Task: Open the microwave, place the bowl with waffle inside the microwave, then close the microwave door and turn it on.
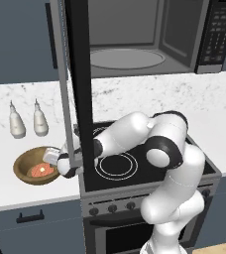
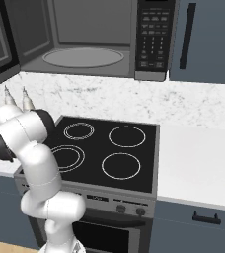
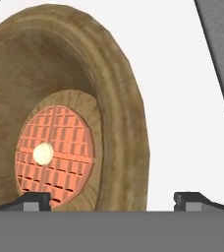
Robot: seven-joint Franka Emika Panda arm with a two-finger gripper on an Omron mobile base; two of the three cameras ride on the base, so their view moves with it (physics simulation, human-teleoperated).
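Now fingers (image 3: 35,201) apart, straddling right rim of bowl with waffle (image 3: 119,98), not clamped.

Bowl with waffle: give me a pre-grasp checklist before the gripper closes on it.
1. Microwave door swung open: ok.
2. Microwave cavity and turntable free to take the bowl: ok.
3. Gripper open: ok, its fingertips stand wide apart.
4. Rim of the bowl with waffle between the fingertips: ok in the hand view, one tip lies over the inside, the other outside.
5. Bowl resting flat on the counter, waffle inside: ok.
6. Two white bottles standing apart from the bowl: ok.
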